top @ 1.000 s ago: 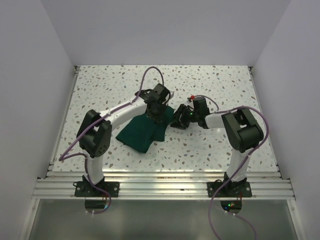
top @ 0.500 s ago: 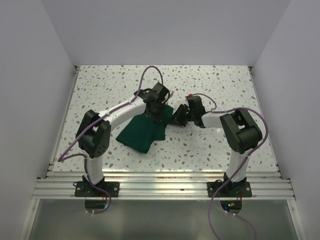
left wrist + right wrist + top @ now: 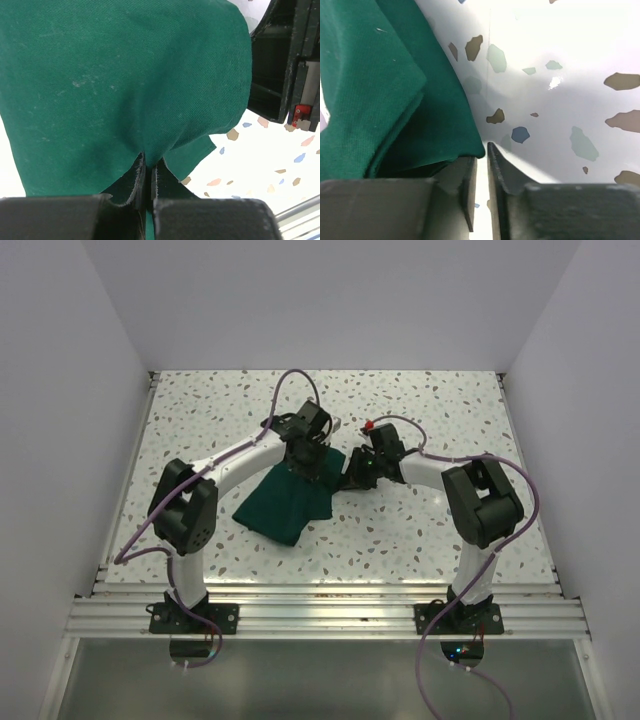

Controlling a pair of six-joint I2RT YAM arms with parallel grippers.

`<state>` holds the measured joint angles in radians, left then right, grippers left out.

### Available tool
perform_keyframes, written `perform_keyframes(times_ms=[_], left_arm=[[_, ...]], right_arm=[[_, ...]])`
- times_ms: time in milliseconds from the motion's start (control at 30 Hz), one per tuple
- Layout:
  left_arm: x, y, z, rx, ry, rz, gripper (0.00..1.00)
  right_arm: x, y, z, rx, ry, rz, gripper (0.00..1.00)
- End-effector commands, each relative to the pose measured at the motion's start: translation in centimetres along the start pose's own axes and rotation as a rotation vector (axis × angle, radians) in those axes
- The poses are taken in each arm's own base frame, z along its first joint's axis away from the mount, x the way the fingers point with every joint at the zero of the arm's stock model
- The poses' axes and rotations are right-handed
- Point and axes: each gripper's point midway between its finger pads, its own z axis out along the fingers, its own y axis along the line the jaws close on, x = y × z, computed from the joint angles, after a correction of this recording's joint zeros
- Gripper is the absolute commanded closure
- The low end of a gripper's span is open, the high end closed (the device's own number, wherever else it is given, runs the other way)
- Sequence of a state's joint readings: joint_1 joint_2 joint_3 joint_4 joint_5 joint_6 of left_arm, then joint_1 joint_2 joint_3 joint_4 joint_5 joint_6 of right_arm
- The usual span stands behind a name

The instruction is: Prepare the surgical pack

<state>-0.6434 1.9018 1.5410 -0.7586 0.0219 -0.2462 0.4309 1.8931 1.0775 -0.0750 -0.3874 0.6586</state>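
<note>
**A:** Entry requested: where is the dark green cloth drape (image 3: 283,506) placed?

**B:** It is logged as a loosely folded bundle lying on the white speckled table (image 3: 200,420), between the two arms and somewhat towards the left arm's side.

**A:** Left gripper (image 3: 305,462): how is it noted?

**B:** It is clenched. In the left wrist view a fold of the drape is seen pinched between the closed fingers, and the cloth bulges away from them. The hold is taken in the drape's middle.

**A:** And the right gripper (image 3: 352,472)?

**B:** It is set low at the drape's far right corner. Its fingers are drawn almost together, with only a thin slit left. The cloth's edge is seen at the tip of one finger (image 3: 465,175). No cloth is caught in the slit.
</note>
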Motion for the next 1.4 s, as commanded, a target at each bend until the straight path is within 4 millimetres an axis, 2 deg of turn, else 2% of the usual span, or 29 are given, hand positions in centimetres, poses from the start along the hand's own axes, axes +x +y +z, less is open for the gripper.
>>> perform_keyframes(times_ms=[0, 67, 100, 200, 300, 500, 633, 700, 767, 800, 867, 900, 933, 967, 1000, 1133, 1167, 1233, 1300, 1367], left_arm=[[0.0, 0.6, -2.3, 0.009, -0.017, 0.0, 1.0], [0.1, 0.2, -2.3, 0.034, -0.01, 0.006, 1.0], [0.3, -0.2, -2.3, 0.054, -0.003, 0.012, 0.96], [0.7, -0.6, -2.3, 0.076, -0.002, 0.015, 0.69], [1.7, -0.8, -1.8, 0.065, 0.027, 0.03, 0.58], [2.7, -0.9, -0.4, 0.018, 0.062, 0.056, 0.51], [2.7, -0.7, 0.9, 0.001, 0.082, 0.063, 0.5], [2.7, -0.4, 1.5, -0.021, 0.098, 0.065, 0.53], [2.7, -0.2, 1.6, -0.026, 0.103, 0.062, 0.63], [2.5, 0.1, 1.5, -0.03, 0.104, 0.057, 0.8], [2.6, 0.3, 1.4, -0.033, 0.115, 0.06, 0.97], [2.6, 0.4, 1.4, -0.034, 0.119, 0.065, 1.0], [2.5, 0.4, 1.2, -0.033, 0.115, 0.068, 1.0], [2.4, 0.4, 1.1, -0.032, 0.11, 0.07, 1.0], [2.2, 0.4, 0.7, -0.029, 0.098, 0.07, 1.0], [1.6, -0.2, -0.3, 0.001, 0.08, 0.07, 1.0], [1.6, -0.3, -0.5, 0.006, 0.083, 0.069, 1.0], [1.4, -0.5, -0.9, 0.019, 0.077, 0.066, 1.0], [1.1, -0.9, -1.3, 0.035, 0.068, 0.064, 1.0], [0.9, -1.2, -1.7, 0.052, 0.06, 0.059, 1.0]], right_arm=[[0.4, -2.2, -0.2, 0.069, 0.009, -0.004, 0.82], [0.1, -2.0, -0.2, 0.065, 0.007, -0.015, 0.74], [0.1, -2.0, -0.3, 0.064, 0.012, -0.018, 0.73], [-0.1, -1.5, -0.2, 0.047, 0.026, -0.016, 0.69], [-0.1, -1.0, -0.1, 0.02, 0.029, 0.002, 0.68], [-0.3, -0.2, 0.1, -0.023, 0.024, 0.032, 0.68], [-0.5, 0.2, 0.2, -0.034, 0.024, 0.037, 0.68], [-0.3, 0.2, 0.4, -0.036, 0.032, 0.036, 0.68], [-0.2, 0.2, 0.3, -0.041, 0.04, 0.039, 0.68], [-0.1, 0.2, 0.3, -0.04, 0.046, 0.039, 0.68], [0.0, 0.4, -0.2, -0.046, 0.048, 0.039, 0.67], [0.0, 0.4, -0.6, -0.046, 0.051, 0.044, 0.66], [-0.1, 0.7, -1.3, -0.053, 0.043, 0.042, 0.63], [0.0, 0.7, -1.7, -0.053, 0.044, 0.045, 0.56], [0.1, 0.3, -2.2, -0.042, 0.05, 0.052, 0.54], [0.6, -0.4, -4.3, -0.048, 0.052, 0.071, 0.52], [0.5, 0.1, -5.1, -0.064, 0.04, 0.064, 0.52], [0.8, 0.6, -5.6, -0.093, 0.029, 0.059, 0.55], [0.7, 2.8, -6.4, -0.18, 0.007, 0.055, 0.6], [1.5, 3.8, -6.4, -0.217, 0.014, 0.087, 0.75]])
